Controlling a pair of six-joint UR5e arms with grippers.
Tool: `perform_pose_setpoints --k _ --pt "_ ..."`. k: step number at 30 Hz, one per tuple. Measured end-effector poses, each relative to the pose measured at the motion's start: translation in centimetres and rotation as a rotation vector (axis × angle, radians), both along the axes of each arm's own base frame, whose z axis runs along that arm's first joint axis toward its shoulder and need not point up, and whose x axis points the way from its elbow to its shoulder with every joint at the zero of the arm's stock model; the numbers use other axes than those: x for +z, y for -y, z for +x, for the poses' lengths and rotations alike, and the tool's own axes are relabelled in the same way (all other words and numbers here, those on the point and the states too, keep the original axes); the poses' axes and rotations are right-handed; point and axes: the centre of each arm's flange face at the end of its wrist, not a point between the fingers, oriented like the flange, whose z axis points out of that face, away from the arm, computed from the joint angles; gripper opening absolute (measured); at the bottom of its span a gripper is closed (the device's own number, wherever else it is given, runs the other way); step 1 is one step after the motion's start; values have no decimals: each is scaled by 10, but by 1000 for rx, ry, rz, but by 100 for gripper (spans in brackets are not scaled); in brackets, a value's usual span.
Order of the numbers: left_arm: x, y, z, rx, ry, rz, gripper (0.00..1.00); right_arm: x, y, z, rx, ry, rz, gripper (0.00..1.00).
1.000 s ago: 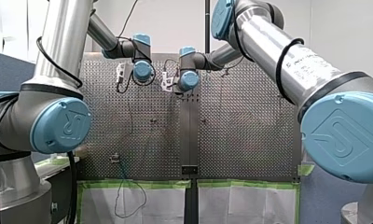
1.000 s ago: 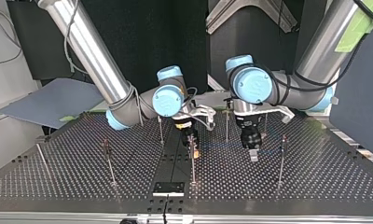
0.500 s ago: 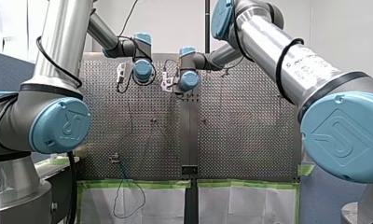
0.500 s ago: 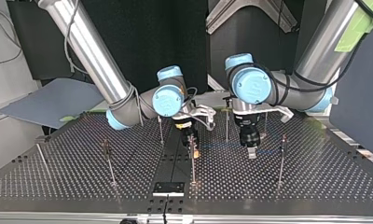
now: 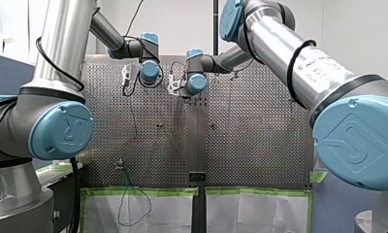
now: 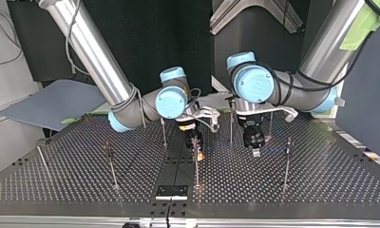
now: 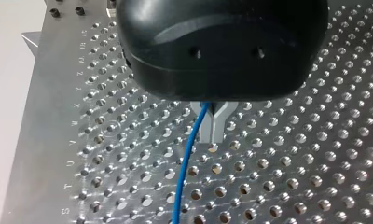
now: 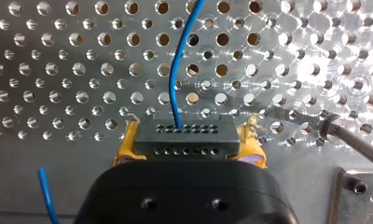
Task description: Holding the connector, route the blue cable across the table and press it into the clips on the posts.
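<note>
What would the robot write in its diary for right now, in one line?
left gripper: shut on thin blue cable | right gripper: shut on dark grey rectangular connector | cable: exits connector

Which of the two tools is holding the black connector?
My right tool, with yellow pads, grips the connector; my left tool pinches only the blue cable.

Dark grey connector (image 8: 183, 136), two rows of holes, clamped in my right gripper (image 8: 184, 145). Thin blue cable (image 8: 176, 70) leaves its outer row, curving away.
</note>
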Motion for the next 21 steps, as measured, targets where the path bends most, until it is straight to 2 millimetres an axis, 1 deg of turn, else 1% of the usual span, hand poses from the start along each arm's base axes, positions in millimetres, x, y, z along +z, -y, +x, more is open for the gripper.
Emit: perform_pose_setpoints --k 4,9,13,17,21 --pt "-9 2 -5 -5 -22 3 0 -3 -1 -1 1 -7 6 0" --pt "-24 2 -11 -7 -30 -1 0 -14 -6 -1 3 -24 20 0" --pt "-36 -1 -14 -5 -26 -21 0 -27 -10 -3 6 -49 37 0" --pt "-50 -5 -18 -3 -21 -46 0 -45 -16 -7 8 -82 59 0" --pt "-63 -9 -21 -7 -14 -76 0 -58 -22 -10 11 -106 75 0"
